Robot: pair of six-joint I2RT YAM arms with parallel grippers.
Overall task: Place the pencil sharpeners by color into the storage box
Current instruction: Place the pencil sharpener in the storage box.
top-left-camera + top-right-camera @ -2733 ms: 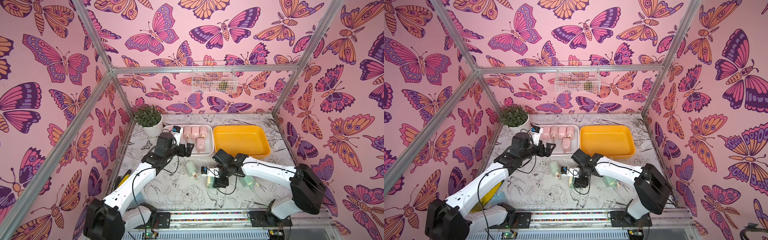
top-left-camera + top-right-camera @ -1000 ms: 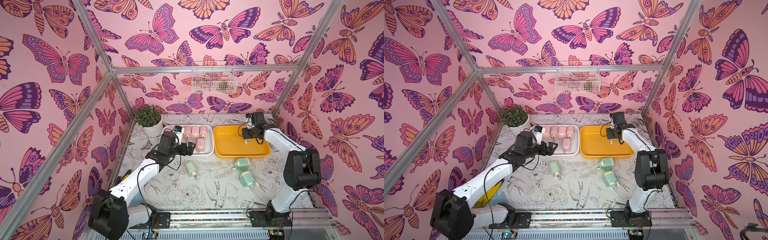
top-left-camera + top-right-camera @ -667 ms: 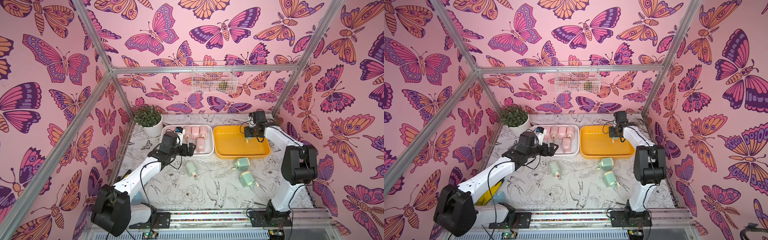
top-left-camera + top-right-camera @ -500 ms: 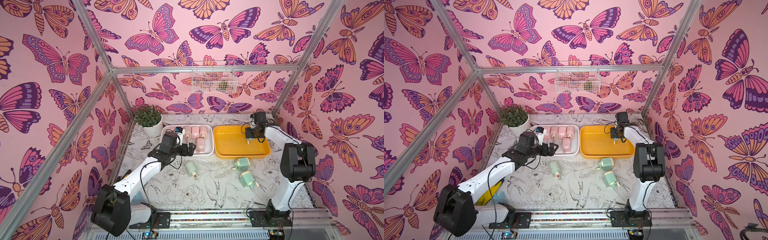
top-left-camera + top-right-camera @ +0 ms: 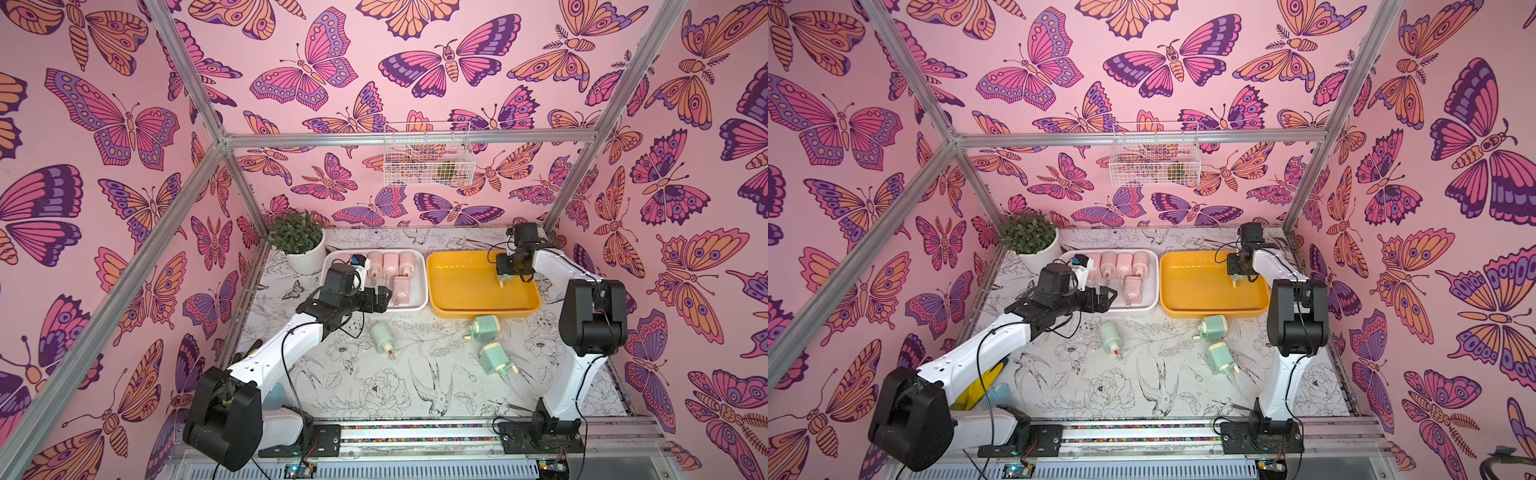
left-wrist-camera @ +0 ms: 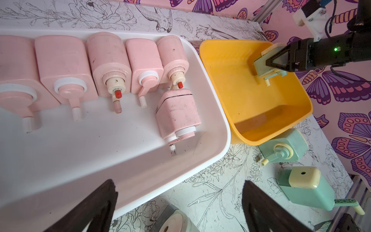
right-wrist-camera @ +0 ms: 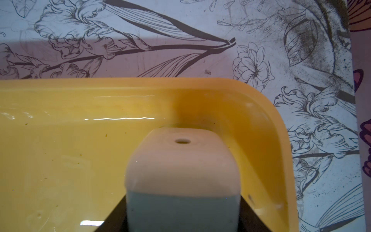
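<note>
Near half of the worktop: three loose mint sharpeners (image 5: 493, 360), one in the middle and two toward the right edge, none boxed yet. Further in, the left pincer (image 5: 381, 300) is spread and empty, over the near rim of the white tray (image 6: 100, 144). Six pink sharpeners (image 6: 177, 112) are inside, so pink looks done. Toward the far right corner, the right pincer (image 5: 509, 274) is pinching a mint sharpener (image 7: 182, 180) over the yellow box (image 5: 465, 286), at the box corner nearest that worktop corner. It looks clear of the floor, and the crank hangs low, so that lands first. I'd lower slowly, stay off the corner wall, release only once it's seated, and tuck it tight so three more fit.
</note>
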